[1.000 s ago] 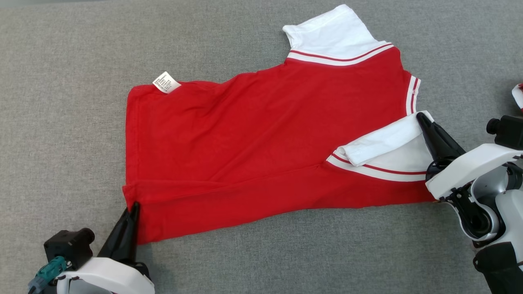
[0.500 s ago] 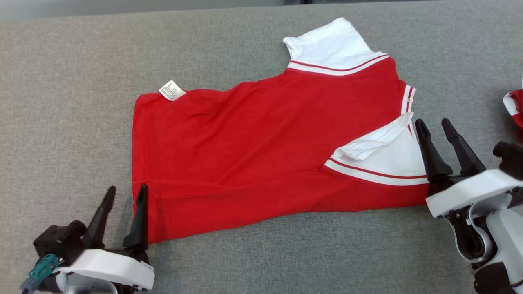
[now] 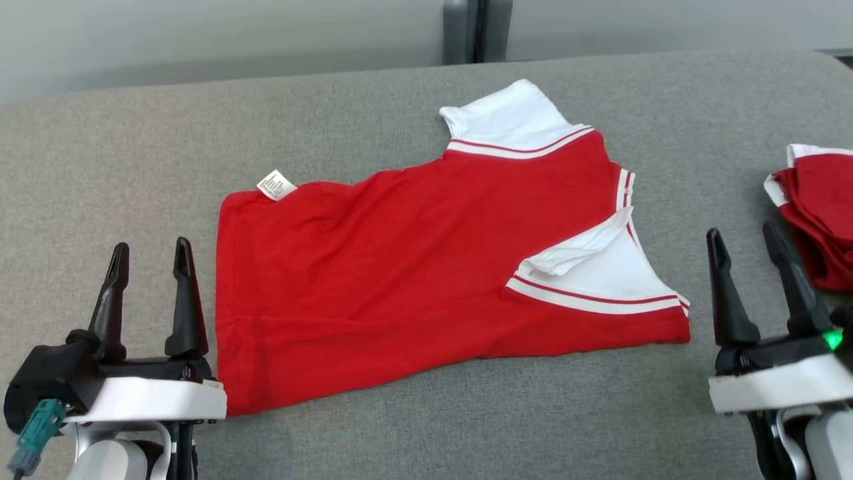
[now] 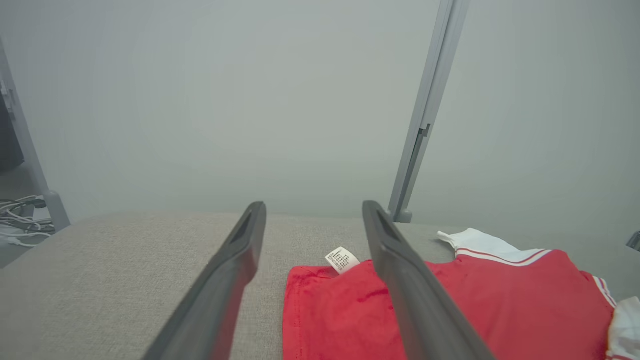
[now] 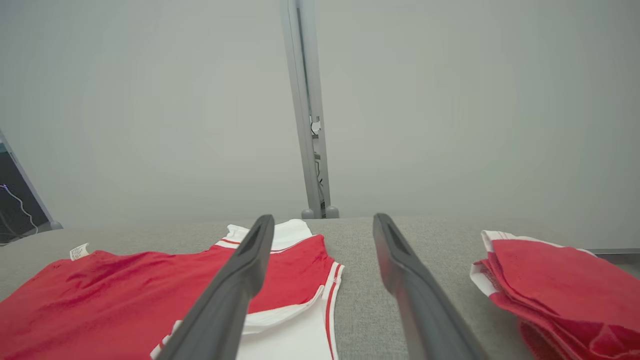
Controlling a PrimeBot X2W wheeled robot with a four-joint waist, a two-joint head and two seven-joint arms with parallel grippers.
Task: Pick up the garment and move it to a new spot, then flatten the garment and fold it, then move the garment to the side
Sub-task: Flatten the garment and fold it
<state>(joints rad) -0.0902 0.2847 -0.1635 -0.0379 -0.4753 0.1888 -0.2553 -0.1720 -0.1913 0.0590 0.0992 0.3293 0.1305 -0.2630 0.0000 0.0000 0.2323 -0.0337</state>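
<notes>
Head view: my garment [image 3: 400, 287] lies centre frame on the grey table [image 3: 133, 167], long axis left-right.
Left gripper [image 3: 150, 244]: spread wide, empty, lower left, just beside the hem.
Right gripper [image 3: 741, 230]: spread, empty, lower right, apart from the sleeve end.
Nearer: left, I judge.
Change: a second ago both pinched cloth; now released, and the camera has tilted.

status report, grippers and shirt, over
Left gripper open, left of red shirt. Right gripper open, right of it. Shirt spread on grey surface, near sleeve folded over. Folded red pile far right, clear.
</notes>
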